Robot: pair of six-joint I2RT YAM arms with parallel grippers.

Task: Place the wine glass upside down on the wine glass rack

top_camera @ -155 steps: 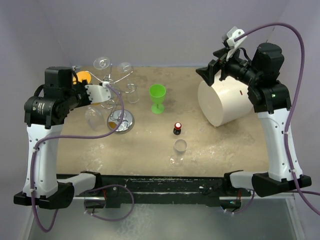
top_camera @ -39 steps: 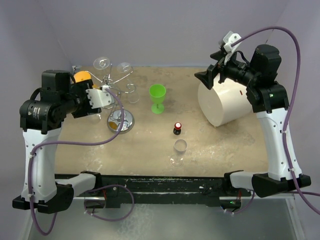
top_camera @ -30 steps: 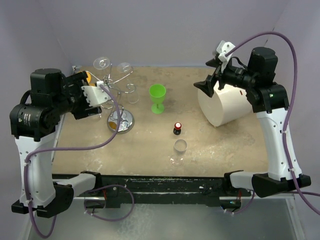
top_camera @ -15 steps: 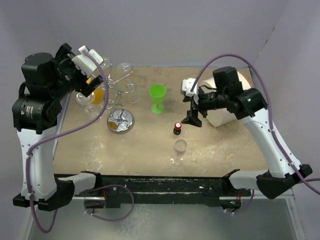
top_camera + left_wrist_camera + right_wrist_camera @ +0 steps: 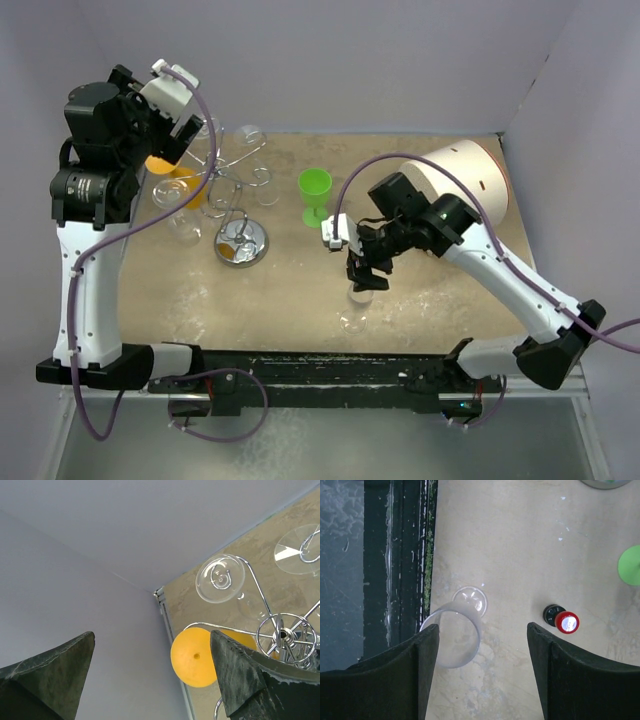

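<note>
**A:** What is taken in first?

**B:** A sandy-brown tabletop (image 5: pixel 460 300) is seen, with a big white cylinder (image 5: pixel 470 180) set at its far right.

**A:** How are the arms placed?

**B:** The left gripper (image 5: pixel 152 635) is raised high over the far left corner. Its jaws are spread wide and nothing is held between them. The right gripper (image 5: pixel 480 630) is brought low near the middle of the table. Its jaws are also parted widely and nothing is clamped.

**A:** And the stand?

**B:** The silver wire wine glass rack (image 5: pixel 240 245), with a round shiny disc base, is stood at the left. A clear glass foot (image 5: pixel 220 578) is caught in one of its curled arms.

**A:** Where is the glass for the task?

**B:** The clear stemmed wine glass (image 5: pixel 452 635) is stood upright on the table, near the front edge and well apart from the rack. In the right wrist view its rim is seen beside the left finger; whether it is touched cannot be told.

**A:** Smaller things?

**B:** A green plastic goblet (image 5: pixel 315 195) is stood beyond the right gripper. An orange round object (image 5: pixel 195 655) is seen beside the rack. A small dark bottle with a red cap (image 5: pixel 561 620) is set near the clear glass.
</note>
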